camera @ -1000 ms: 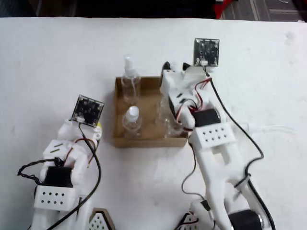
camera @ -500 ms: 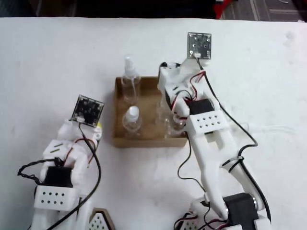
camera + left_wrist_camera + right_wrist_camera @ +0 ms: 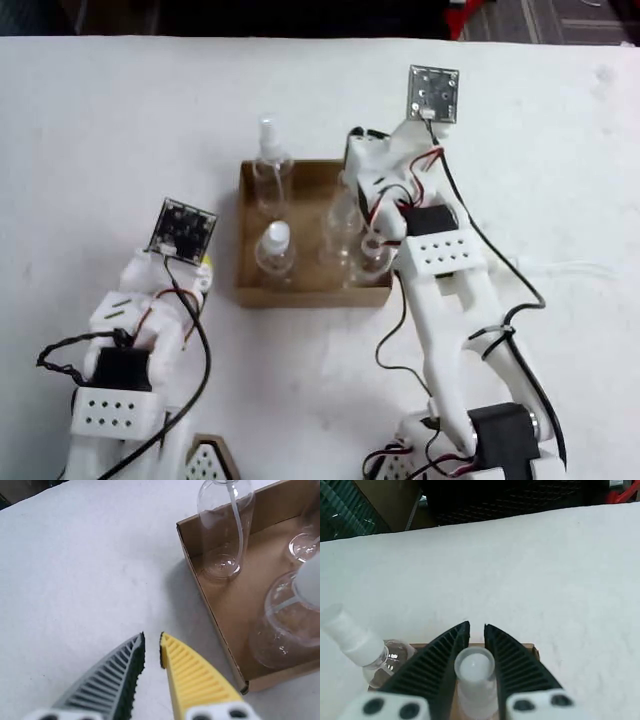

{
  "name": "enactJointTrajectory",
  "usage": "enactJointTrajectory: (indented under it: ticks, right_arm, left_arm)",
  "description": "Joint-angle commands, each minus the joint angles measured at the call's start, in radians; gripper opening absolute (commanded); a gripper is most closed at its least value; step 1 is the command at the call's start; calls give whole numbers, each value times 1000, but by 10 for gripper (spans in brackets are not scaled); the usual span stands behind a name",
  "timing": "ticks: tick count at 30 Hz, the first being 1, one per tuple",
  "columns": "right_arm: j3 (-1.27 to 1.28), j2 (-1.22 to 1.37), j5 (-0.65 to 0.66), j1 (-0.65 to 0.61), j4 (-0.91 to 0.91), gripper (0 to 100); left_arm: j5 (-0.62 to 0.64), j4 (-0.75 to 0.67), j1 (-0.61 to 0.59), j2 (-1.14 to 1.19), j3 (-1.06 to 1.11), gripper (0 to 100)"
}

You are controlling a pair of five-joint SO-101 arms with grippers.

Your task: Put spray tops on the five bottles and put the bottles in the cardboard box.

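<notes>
The cardboard box [image 3: 244,228] lies at mid-table with several clear bottles standing in it. Two of them, with white spray tops, stand on its left side: one at the far end [image 3: 270,160] and one nearer [image 3: 274,246]. Two more [image 3: 341,222] [image 3: 373,254] stand on the right side under my right arm [image 3: 440,270]. My right gripper [image 3: 476,630] is shut on the white spray top [image 3: 475,666] of one right-side bottle. My left gripper [image 3: 152,642] hangs over bare table beside the box's left wall [image 3: 200,582], slightly open and holding nothing.
White table [image 3: 120,120] surrounds the box, with open room to the left, right and far side. Cables [image 3: 520,290] trail along the right arm. A tan-edged object [image 3: 208,455] pokes in at the near edge.
My right arm shifted left and farther over the box, then back right. The two right-side bottles now show more from under it. My left arm has not moved.
</notes>
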Motion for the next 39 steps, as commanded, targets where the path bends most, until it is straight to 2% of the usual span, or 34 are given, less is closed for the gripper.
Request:
enactJointTrajectory:
  ticks: [1, 8, 13, 20, 25, 39]
  right_arm:
    - [-34, -15, 8, 1, -7, 15]
    - [118, -16, 186, -45, -220, 15]
    - [181, -16, 187, -51, -326, 15]
    - [210, -21, 184, -54, -334, 15]
    - [226, -116, 91, -48, -325, 15]
    - [276, -177, 89, -47, -335, 15]
  left_arm:
    - [-12, -23, -10, -16, -5, 77]
    - [-12, -23, -10, -16, -5, 77]
    - [-12, -23, -10, -16, -5, 77]
    - [-12, -23, -10, -16, -5, 77]
    - [-12, -23, -10, -16, -5, 77]
    - [-12, -23, -10, -16, -5, 76]
